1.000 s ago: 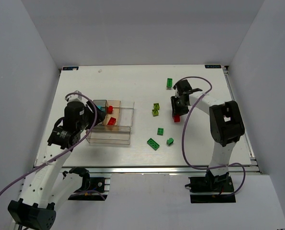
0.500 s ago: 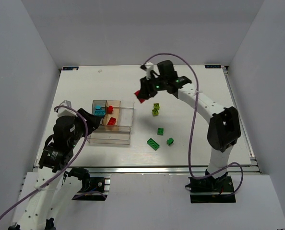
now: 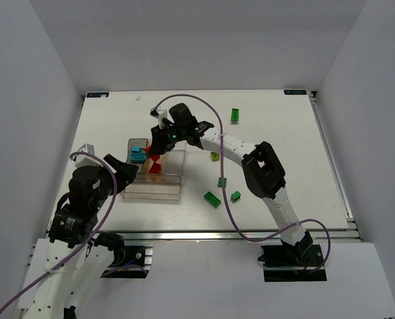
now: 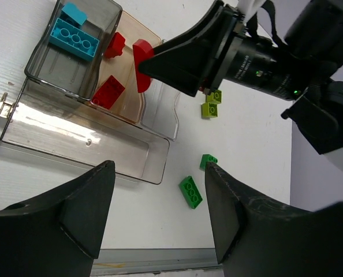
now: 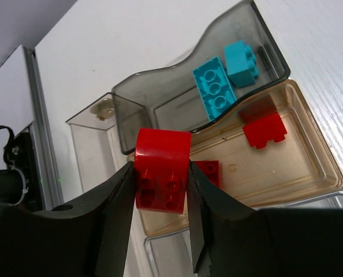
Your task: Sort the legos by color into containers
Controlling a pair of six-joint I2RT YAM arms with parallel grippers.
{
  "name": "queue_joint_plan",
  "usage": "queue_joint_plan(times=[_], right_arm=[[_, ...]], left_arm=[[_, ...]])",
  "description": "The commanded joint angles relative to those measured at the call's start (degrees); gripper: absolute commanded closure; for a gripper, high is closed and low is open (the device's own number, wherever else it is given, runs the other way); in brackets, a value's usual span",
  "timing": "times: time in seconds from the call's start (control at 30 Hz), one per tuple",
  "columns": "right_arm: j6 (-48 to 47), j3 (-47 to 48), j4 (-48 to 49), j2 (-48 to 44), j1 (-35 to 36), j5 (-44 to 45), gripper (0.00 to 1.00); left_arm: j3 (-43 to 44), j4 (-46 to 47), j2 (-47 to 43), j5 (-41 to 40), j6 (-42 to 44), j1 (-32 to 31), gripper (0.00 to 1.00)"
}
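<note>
Right pincer around red lego

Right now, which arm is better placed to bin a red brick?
Right. The right gripper grips a red brick over the tan bin, which holds other red bricks; the left gripper is open and empty, set back from it.

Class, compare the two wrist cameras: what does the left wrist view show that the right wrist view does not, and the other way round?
Only the left wrist view: the open, empty left gripper, two dark green plastic bricks and two lime-yellow plastic bricks lying loose, and the right arm from outside.
Only the right wrist view: the face, with four round marks, of the red plastic brick pinched in the right gripper.
Both: that held brick, the tan-tinted see-through bin with two red bricks, and the smoky grey bin with two cyan bricks.
</note>
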Motion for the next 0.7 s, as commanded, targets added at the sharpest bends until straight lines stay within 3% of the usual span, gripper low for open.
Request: queue_joint_plan(times=[0.0,0.1,0.23,0.4,0.47,0.5,0.53,0.6,0.63,0.67], right_arm=[[1.4,2.0,4.4,-0.2,0.5,1.9,0.66],[0.6,1.1,4.4,0.4,0.4,2.3,0.51],[0.4,0.9,4.2,-0.4,0.2,1.9,0.37],[0.4,1.0,4.0,-2.7,0.0,1.3,0.36],[0.7,2.0,2.4,-4.2,-0.8,2.7,0.43],[0.7,1.6,2.1,-5.4,-1.8,3.4,0.56],[0.1,-0.4,1.8,-8.3,-3.0,4.6,0.77],[-1.2,-2.7,0.7,-11.3,-5.7,4.9,1.00],[-2.4,-3.7,-0.4,-14.0,-6.7,3.6,1.00],[-4.0,-6.1,-2.7,-15.3,-10.4,1.0,1.00]], left_arm=[[1.6,-1.0,-0.3,1.9,-0.3,0.3,0.27],[0.8,0.8,-0.1,3.7,-0.4,0.3,0.26],[0.1,3.8,1.4,7.8,-0.6,0.3,0.26],[-0.5,8.3,3.8,11.0,-0.4,0.3,0.26],[-0.3,10.2,4.7,12.6,0.1,0.3,0.29],[-0.1,10.8,6.3,13.4,0.3,0.3,0.35],[0.0,12.1,7.2,15.4,0.7,0.3,0.41],[-0.4,13.9,9.0,17.4,0.9,-0.3,0.58],[-1.2,16.1,10.9,19.6,0.9,-0.3,0.72],[-1.7,17.1,12.8,21.0,0.8,-0.3,0.77]])
